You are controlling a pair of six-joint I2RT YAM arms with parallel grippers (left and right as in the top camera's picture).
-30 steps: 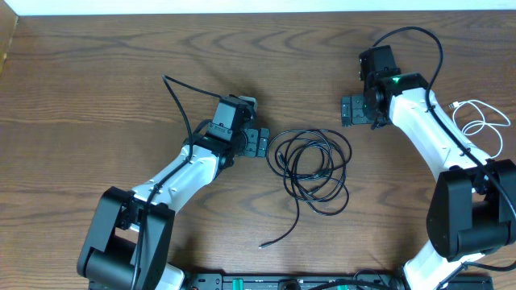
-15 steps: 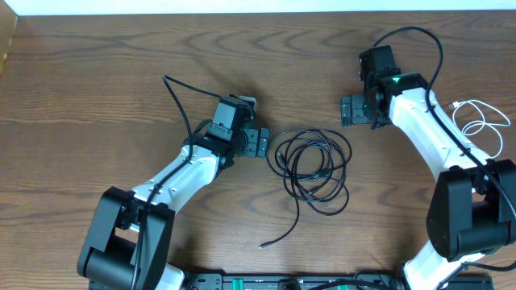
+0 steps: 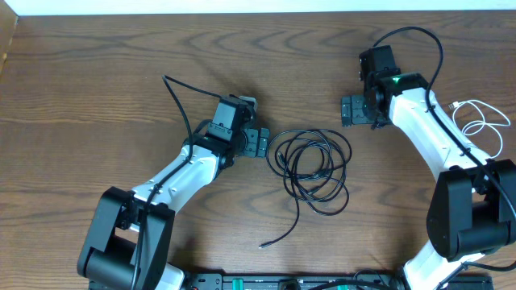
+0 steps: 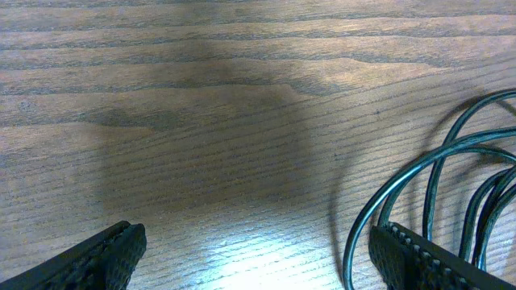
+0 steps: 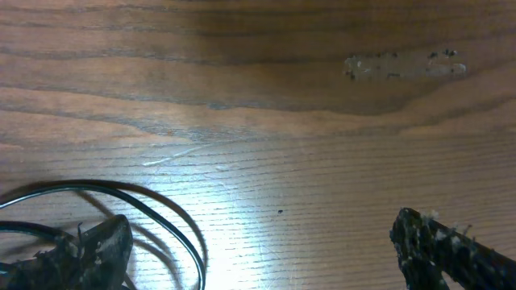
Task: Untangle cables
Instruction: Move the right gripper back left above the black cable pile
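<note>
A tangle of thin black cables lies coiled at the middle of the wooden table, with one loose end trailing toward the front. My left gripper is open and empty, just left of the coil; its loops show at the right of the left wrist view. My right gripper is open and empty, above and right of the coil; a black loop shows at the lower left of the right wrist view. A white cable lies loose at the far right edge.
A black cord runs from the left arm toward the back left. Another black cord arches over the right arm. A black bar sits along the front edge. A white wall strip borders the back.
</note>
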